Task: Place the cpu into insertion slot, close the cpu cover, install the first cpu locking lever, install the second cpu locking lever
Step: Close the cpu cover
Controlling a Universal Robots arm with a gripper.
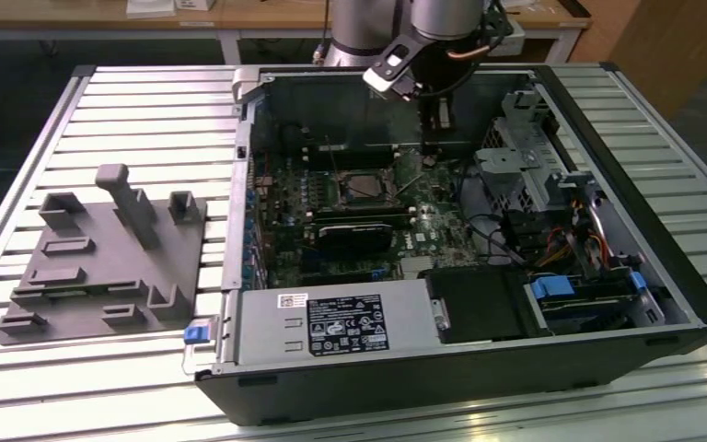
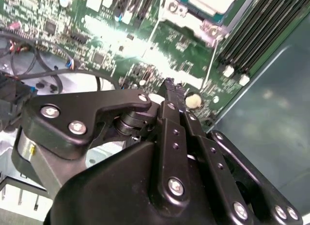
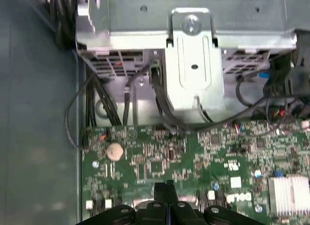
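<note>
In the exterior view my gripper (image 1: 434, 150) reaches down into the open computer case, just to the exterior view's right of the insertion slot (image 1: 364, 187), a square socket with a metal rim on the green board. In both wrist views the black fingertips (image 2: 169, 85) (image 3: 167, 187) are pressed together with nothing between them, hovering over the board. In the second wrist view the cpu (image 2: 213, 0) shows its pale face inside the socket, with the silvery cpu cover (image 2: 206, 24) framing it. Two thin metal levers (image 2: 156, 29) (image 2: 211, 60) run beside the socket.
A long black card (image 1: 353, 230) lies just in front of the socket. The drive cage (image 1: 538, 166) and cables (image 1: 550, 244) crowd the exterior view's right. The power supply (image 1: 329, 322) fills the case's front. A grey fixture plate (image 1: 96, 262) sits outside the case.
</note>
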